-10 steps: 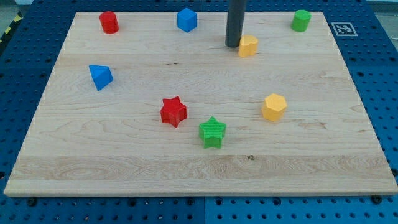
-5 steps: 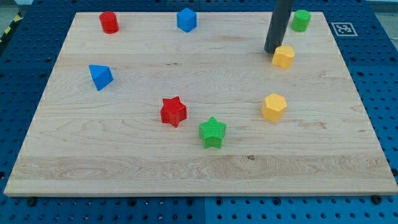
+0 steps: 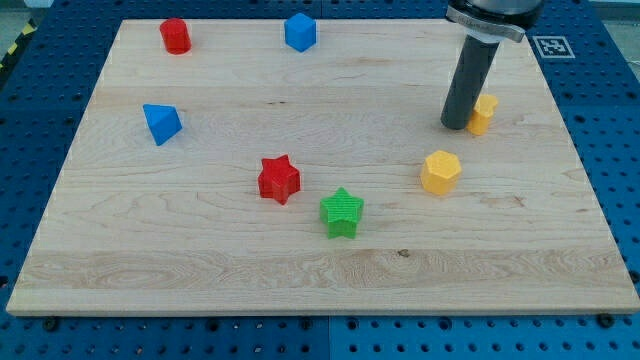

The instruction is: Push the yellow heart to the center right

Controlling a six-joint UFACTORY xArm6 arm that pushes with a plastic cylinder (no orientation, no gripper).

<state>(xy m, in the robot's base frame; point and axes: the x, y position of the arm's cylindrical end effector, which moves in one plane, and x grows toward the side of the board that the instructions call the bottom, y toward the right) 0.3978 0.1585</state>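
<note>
no gripper on this rig. my tip [image 3: 456, 126] sits touching the yellow heart's [image 3: 483, 114] left side, nearly center right on the tabletop [image 3: 200, 250], small nudge left.

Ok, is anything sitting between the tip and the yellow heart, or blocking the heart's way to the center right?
Nothing visible does. My tip sits right against the yellow heart on its left side. The board right of the heart shows no block; the yellow hexagon lies below and left, off that path.
</note>
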